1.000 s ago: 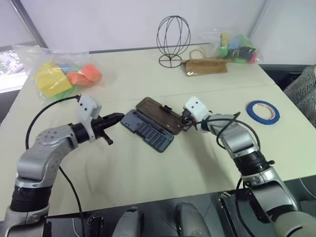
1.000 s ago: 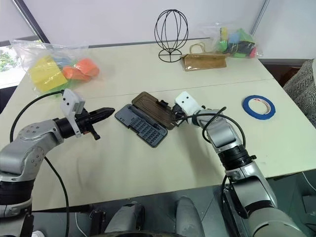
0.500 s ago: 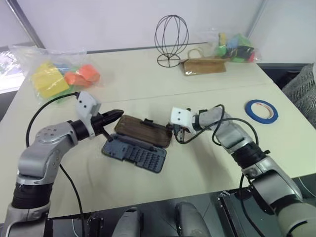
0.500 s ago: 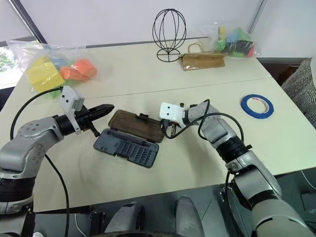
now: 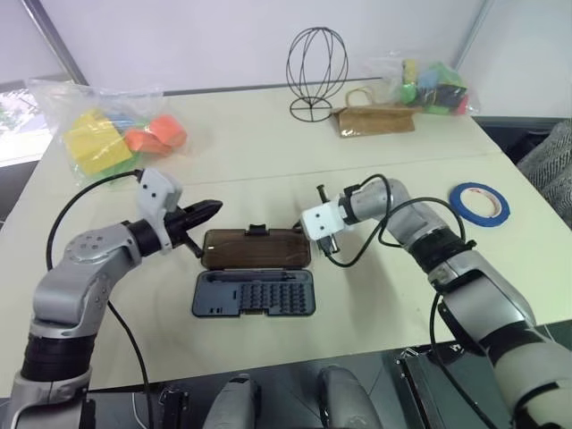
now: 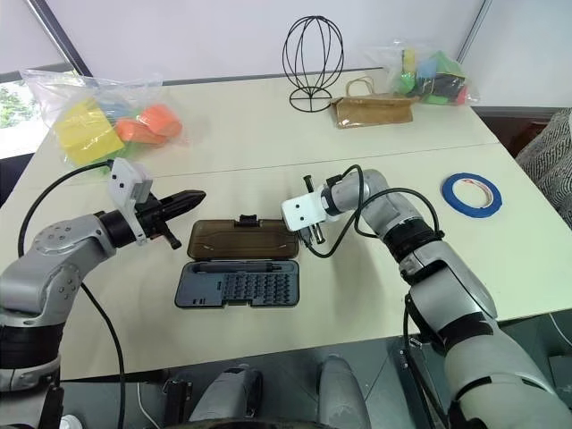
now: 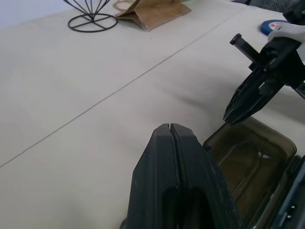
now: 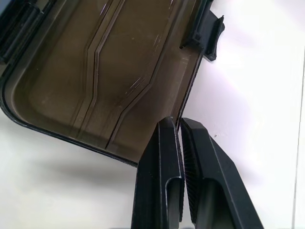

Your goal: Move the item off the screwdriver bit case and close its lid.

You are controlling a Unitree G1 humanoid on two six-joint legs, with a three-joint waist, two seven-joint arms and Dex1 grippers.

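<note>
Claw [image 8: 180, 125] by ribbed translucent lid [image 8: 109, 67]

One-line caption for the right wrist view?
Shut right gripper at the corner of the open brown lid lying flat on the table.

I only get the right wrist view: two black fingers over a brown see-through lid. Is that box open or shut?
Observer: Open. The case lies flat on the table, with the brown lid farther from the robot and the grey tray of bits nearer.
Operator: Anything lying on it?
Observer: No. The roll of blue tape lies on the table well off to the robot's right, apart from the case.
Operator: And the other arm?
Observer: The left gripper is shut, its tip by the lid's left end.
</note>
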